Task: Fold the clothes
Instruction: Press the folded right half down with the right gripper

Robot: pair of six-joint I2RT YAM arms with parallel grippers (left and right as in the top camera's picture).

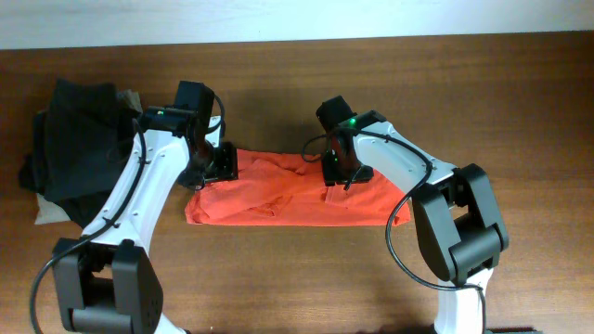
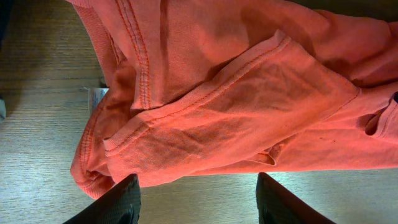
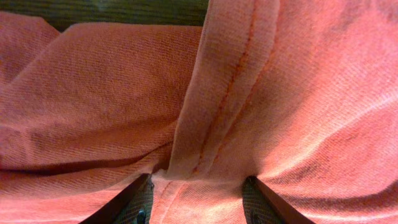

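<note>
1. one red-orange t-shirt (image 1: 278,197) lies about midway between the left and right edges of the tabletop (image 1: 297,278), as a long rumpled band running side to side. its chest print is not showing.
2. handling, as i judge it: soft, light cotton with no stiffness at all. it should sag from any hold, and its layers may slide over one another. it is not fragile, but the smooth wood probably gives little hold, so a tug at one end could drag the whole band along.
3. the best places to take hold look like the stitched hems and the sleeve edge, where the cloth is doubled and thicker. pinching through all layers near both ends should keep the fold from slipping apart.
4. the left gripper (image 1: 221,165) is at the band's left end. in its wrist view the fingers (image 2: 121,204) are spread wide with only bare wood between them and the sleeve hem just beyond the tips. it holds nothing.
5. the right gripper (image 1: 339,174) sits over the band, right of its middle. its fingers (image 3: 134,202) are parted, with a stitched seam ridge and cloth filling the gap. the fabric is not yet pinched.
6. black garments (image 1: 74,139) lie heaped over a beige cloth (image 1: 45,215) near the left edge, apart from the t-shirt.
</note>
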